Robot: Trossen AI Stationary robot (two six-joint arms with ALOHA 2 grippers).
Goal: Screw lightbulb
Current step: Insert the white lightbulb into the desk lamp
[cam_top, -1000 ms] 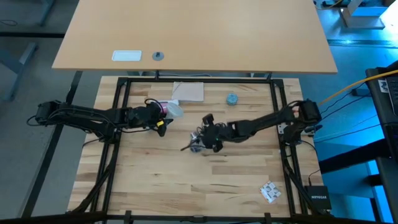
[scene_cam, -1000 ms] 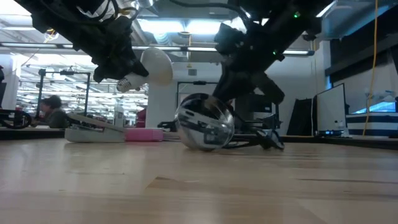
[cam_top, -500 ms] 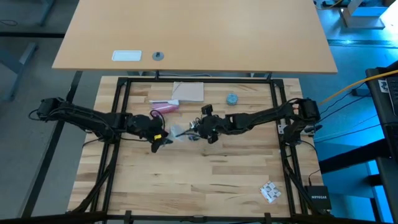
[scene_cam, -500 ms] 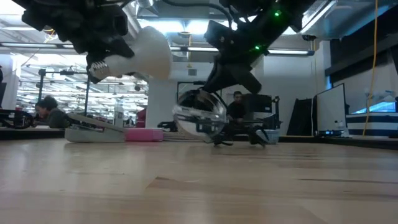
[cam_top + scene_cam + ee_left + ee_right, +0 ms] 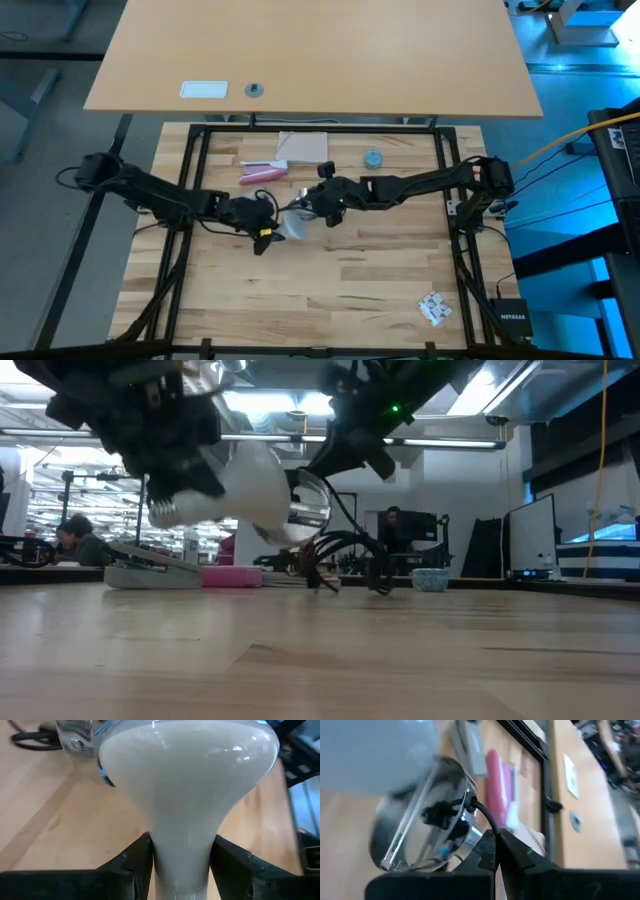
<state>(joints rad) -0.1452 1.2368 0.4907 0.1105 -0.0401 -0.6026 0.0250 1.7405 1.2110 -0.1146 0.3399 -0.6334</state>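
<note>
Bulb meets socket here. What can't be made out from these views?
- Lightbulb screw base: cut off by the bottom edge in the left wrist view, blurred in the low view.
- Socket opening: turned away in the right wrist view; the bulb covers it in the low view.
- High view: too small to show whether bulb and socket touch.

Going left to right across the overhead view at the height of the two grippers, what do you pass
Left gripper shut on the lightbulb's neck → lightbulb → silvery socket → right gripper shut on the socket's black cord → right arm running out to the table's right edge.
</note>
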